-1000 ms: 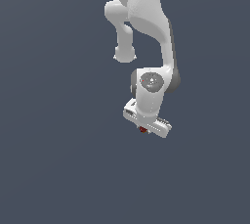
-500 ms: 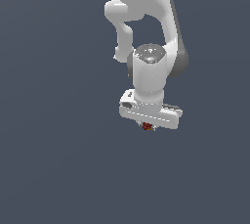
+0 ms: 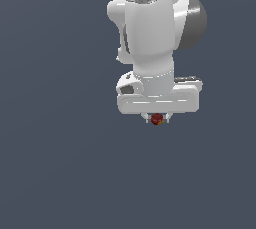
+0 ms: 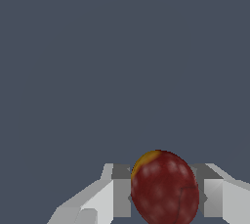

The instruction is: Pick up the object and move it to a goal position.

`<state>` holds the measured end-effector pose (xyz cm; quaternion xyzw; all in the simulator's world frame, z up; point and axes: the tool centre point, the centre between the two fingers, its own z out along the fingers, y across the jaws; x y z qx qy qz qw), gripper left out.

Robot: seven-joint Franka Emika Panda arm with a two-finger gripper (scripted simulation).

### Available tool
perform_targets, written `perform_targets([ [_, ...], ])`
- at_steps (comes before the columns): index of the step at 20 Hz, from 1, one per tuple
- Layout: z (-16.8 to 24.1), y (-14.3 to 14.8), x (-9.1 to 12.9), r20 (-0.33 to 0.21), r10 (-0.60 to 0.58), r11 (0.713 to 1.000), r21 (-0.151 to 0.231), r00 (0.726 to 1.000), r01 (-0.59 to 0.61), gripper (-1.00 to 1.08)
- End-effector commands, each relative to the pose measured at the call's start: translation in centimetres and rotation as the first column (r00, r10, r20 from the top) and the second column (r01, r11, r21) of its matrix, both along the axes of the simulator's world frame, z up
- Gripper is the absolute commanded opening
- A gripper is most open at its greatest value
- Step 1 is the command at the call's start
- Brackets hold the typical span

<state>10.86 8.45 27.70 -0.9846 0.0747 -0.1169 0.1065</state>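
Where fingers close: object within end effector.

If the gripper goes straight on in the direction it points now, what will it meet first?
Nothing shows ahead: beyond the gripper, shut on the dark red object, both views show only plain grey surface, whose depth I cannot judge.

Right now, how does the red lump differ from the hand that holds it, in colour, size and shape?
Colour: the lump is dark red with an orange-yellow patch; the hand is white and grey.
Size: in the exterior view the lump is tiny and the hand far wider.
Shape: the lump is rounded like an egg; the hand is boxy, with flat fingers.
Shared: both hang over the plain grey ground.
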Motion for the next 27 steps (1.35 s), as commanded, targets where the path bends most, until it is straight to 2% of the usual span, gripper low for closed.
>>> perform_targets([
  [1, 2.8, 0.0, 0.4, 0.031, 0.054, 0.998, 0.013, 0.998, -0.054, -1.0],
  [6, 8.5, -0.1, 1.0, 0.094, 0.157, 0.986, 0.037, 0.983, -0.161, -1.0],
  [15, 16.6, -0.4, 1.3, 0.183, 0.295, 0.949, 0.06, 0.938, -0.31, -1.0],
  [21, 19.5, -0.6, 1.3, 0.214, 0.34, 0.93, 0.066, 0.916, -0.361, -1.0],
  [27, 20.2, -0.7, 1.4, 0.221, 0.351, 0.925, 0.068, 0.91, -0.374, -1.0],
])
